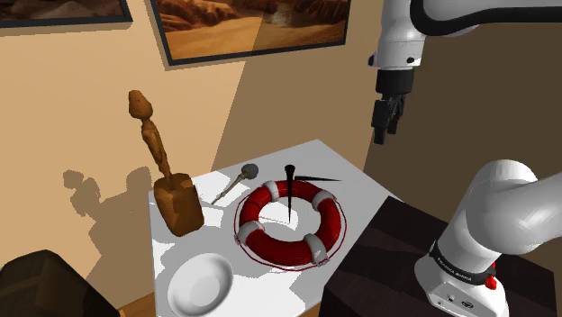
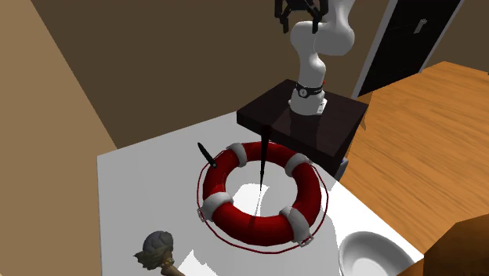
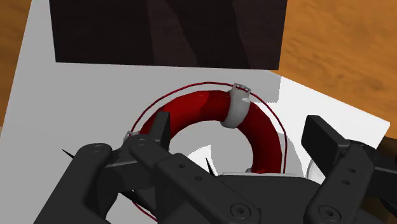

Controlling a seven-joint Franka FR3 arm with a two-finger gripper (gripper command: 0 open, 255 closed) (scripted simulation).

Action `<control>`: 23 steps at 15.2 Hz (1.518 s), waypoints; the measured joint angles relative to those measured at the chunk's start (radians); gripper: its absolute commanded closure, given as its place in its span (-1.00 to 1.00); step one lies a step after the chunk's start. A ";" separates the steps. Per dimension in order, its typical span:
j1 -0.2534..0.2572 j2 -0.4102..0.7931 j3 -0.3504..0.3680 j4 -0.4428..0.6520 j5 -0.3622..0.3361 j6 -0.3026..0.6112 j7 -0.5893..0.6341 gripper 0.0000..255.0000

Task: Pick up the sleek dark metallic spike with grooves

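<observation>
Spike (image 1: 290, 176): standing upright in the middle of the life ring (image 1: 270, 241) hole, way below the gripper (image 1: 385, 123)
Fingers (image 3: 159, 130): apart, empty

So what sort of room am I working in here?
Probably a living room or hallway in a house: framed landscape pictures hang on a tan wall, the floor is wood boards, and a carved wooden figurine stands as decoration on the white table.
</observation>
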 measured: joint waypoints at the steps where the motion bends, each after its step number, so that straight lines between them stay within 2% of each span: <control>1: 0.000 0.000 0.000 0.000 0.000 0.000 0.000 -1.00; 9: 0.019 0.223 0.021 0.013 0.039 0.221 -0.008 -1.00; 17: 0.042 0.530 0.039 0.133 0.079 0.423 -0.020 -1.00; 23: 0.053 0.757 0.048 0.274 0.104 0.520 -0.032 -1.00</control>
